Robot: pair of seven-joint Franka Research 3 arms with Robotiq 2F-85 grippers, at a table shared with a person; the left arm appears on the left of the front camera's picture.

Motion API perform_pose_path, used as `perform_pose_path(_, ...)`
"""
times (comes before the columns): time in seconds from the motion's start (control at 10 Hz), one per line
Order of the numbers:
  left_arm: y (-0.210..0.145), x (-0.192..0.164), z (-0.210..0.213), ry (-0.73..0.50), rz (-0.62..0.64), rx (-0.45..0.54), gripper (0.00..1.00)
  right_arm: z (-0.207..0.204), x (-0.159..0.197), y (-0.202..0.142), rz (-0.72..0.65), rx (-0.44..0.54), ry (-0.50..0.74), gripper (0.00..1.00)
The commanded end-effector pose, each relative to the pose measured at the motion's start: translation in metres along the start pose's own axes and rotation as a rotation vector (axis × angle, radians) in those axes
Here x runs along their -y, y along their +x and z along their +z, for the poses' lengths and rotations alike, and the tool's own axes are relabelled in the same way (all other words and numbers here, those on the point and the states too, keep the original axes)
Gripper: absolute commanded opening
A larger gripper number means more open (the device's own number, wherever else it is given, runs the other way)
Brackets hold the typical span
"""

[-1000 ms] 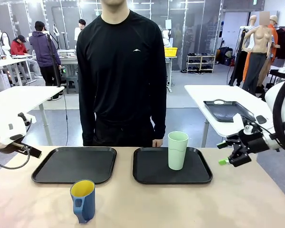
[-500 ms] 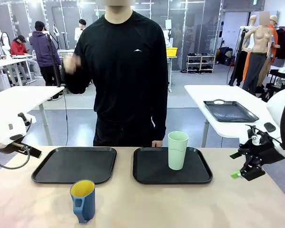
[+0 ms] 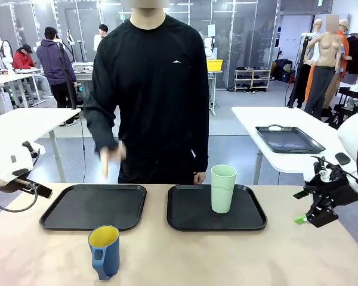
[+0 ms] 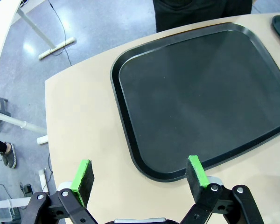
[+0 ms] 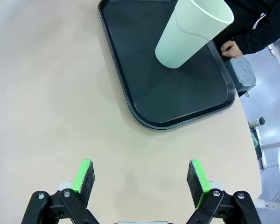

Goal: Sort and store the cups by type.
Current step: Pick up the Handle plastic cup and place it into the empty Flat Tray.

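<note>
The person's hand (image 3: 111, 156) is blurred (fingers can't be told apart).

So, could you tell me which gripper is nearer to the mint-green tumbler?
The right. The right gripper hangs over bare table just off the tray that holds the tumbler; the left gripper is farther, at the other tray's outer edge.

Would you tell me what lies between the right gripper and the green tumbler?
Right wrist view: bare tabletop, then the rim and floor of the black tray the tumbler stands on.
</note>
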State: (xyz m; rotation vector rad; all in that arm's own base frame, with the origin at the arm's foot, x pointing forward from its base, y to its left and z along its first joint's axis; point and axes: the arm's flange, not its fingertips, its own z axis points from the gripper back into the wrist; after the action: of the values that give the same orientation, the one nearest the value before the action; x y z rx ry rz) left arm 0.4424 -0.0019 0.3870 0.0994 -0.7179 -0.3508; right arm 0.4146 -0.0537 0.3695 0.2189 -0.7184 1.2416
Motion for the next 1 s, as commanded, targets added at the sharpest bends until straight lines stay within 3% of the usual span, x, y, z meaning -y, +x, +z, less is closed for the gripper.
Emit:
perform_pose_path(0.0,-0.0001,-0.0007,0.0005,0.002,-0.004,0.001,1.0,-0.0033,0.0017,-0.001,-0.003,0.006,0.002,1.0)
perform_pose_path(0.9,-0.0001,-0.0007,0.0005,0.002,-0.004,0.001,1.0,-0.0033,0.0017,-0.001,-0.003,0.006,0.002,1.0)
